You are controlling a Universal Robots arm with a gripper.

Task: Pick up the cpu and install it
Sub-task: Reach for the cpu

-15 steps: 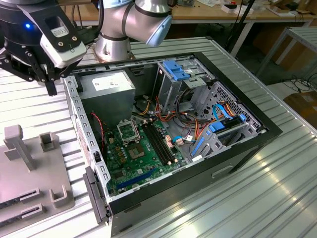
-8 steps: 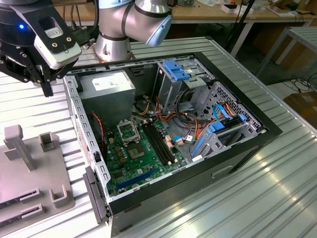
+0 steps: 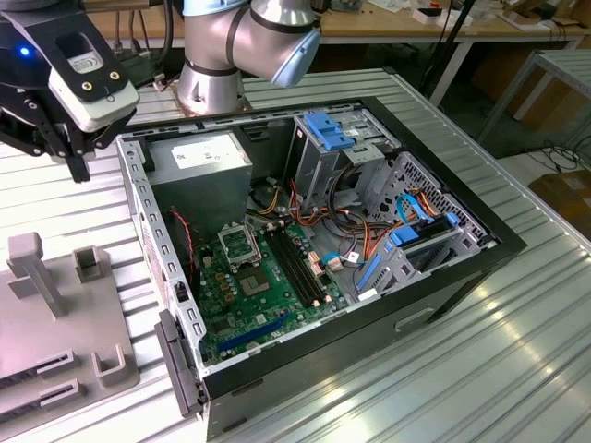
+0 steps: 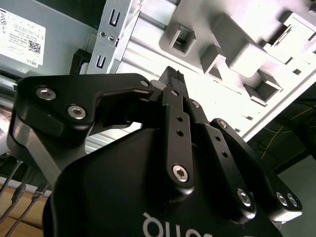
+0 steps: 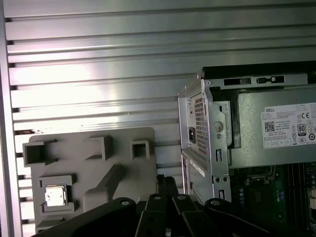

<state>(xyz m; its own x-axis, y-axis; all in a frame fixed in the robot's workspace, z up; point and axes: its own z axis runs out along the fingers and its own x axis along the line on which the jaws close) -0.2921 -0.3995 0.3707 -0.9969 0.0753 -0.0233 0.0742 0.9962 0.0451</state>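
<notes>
Your gripper hangs over the ribbed table, at ten o'clock from the open computer case in the exterior view. Its fingers are pressed together, gripping nothing. The cpu sits in a pocket of the grey fixture plate — which lies at eight o'clock from the case — apart from the gripper.

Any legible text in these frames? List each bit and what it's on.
White label on the power supply: fine print, a code square and marks, too small to quote reliably.
White lettering on the end effector body, second wrist view: cut off at the edge, unreadable.
Small sticker on the pale wrist housing, exterior view: blurred.
Motherboard markings: too small.
</notes>
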